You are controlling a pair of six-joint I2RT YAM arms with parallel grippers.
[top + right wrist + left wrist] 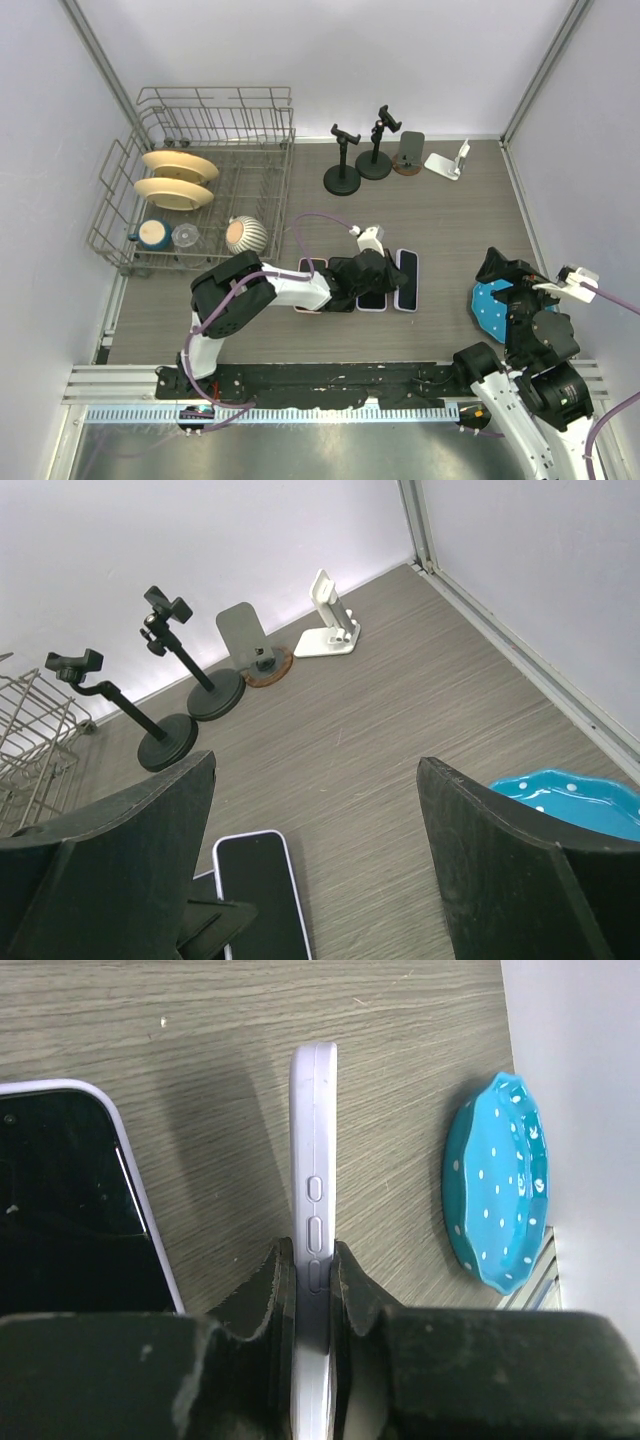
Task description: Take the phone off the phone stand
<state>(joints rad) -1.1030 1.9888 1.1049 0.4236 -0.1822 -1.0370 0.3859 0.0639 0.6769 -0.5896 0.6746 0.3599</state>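
My left gripper [393, 280] [314, 1260] is shut on a phone [314, 1140] in a pale lilac case. It pinches the phone's front and back faces near the middle, so the phone shows edge-on over the table, side buttons towards the camera. This phone also shows in the top view [406, 281] and the right wrist view [255, 890]. Another phone [372, 292] [70, 1200] lies flat just left of it. Four empty phone stands are at the back: two black clamp stands [342, 165] [377, 150], a grey one [408, 152] and a white one [448, 161]. My right gripper [500, 268] [315, 765] is open and empty.
A blue dotted dish [488, 310] [500, 1190] lies on the table at the right, under my right gripper. A wire dish rack [262, 215] with plates, a cup and a bowl stands at the back left. A third phone [311, 285] lies partly under my left arm.
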